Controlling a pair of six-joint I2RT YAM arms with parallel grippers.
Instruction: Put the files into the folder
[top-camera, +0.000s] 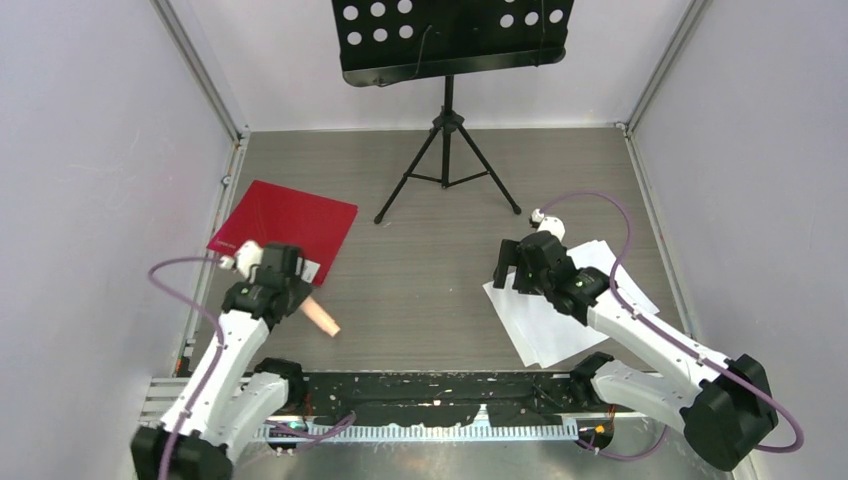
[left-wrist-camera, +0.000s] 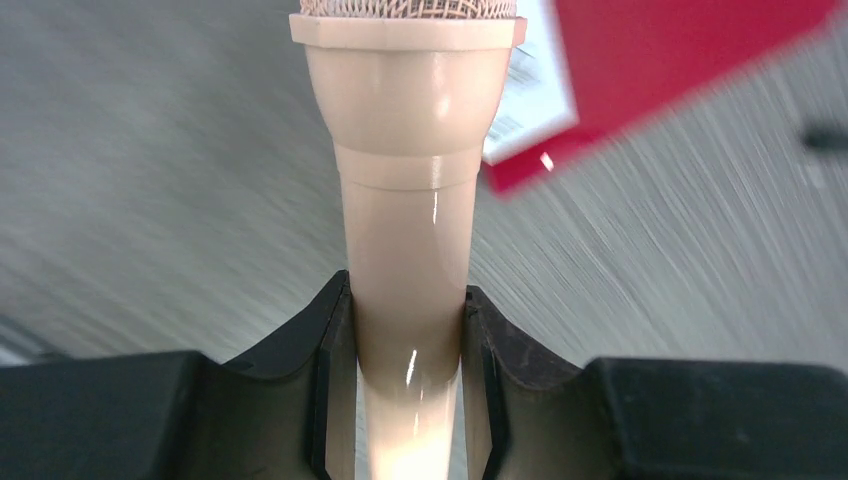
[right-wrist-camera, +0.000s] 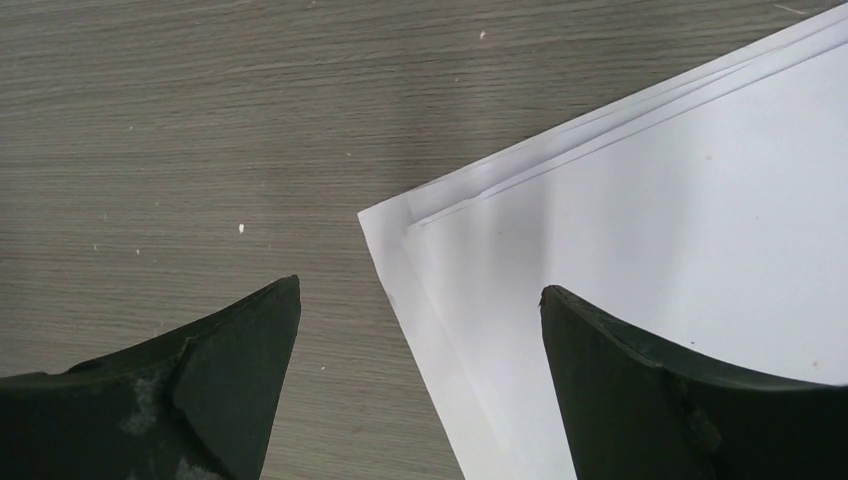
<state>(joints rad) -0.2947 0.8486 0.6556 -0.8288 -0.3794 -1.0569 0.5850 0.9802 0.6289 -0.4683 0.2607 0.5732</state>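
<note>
Nothing of the task looks done so far. The thin stack of plain white paper files (right-wrist-camera: 650, 250) lies loose on the grey wood-grain worktop (right-wrist-camera: 200, 120), directly under the right hand (right-wrist-camera: 420, 285). The flat crimson-red folder (left-wrist-camera: 700, 60) lies shut and well apart from the sheets, just ahead of the left hand (left-wrist-camera: 405, 295). By my judgement everything is left to do: opening the folder, lifting the sheets, carrying them across and laying them inside. The right hand is spread wide and holds nothing. The near corner of the stack sits below the gap, with one dark finger above the paper and the other above bare worktop. Neither tip touches down. The left hand is pressed tight on the smooth handle of a beige plastic microphone (left-wrist-camera: 410, 200). Its mesh head points forward, toward the folder's corner that bears the small white label (left-wrist-camera: 535, 90). That hand is therefore occupied with something the task does not call for, and would probably have to set it down first. Far beyond both hands, a black perforated music stand (top-camera: 447, 130) on a tripod stands at the back of the worktop.
</note>
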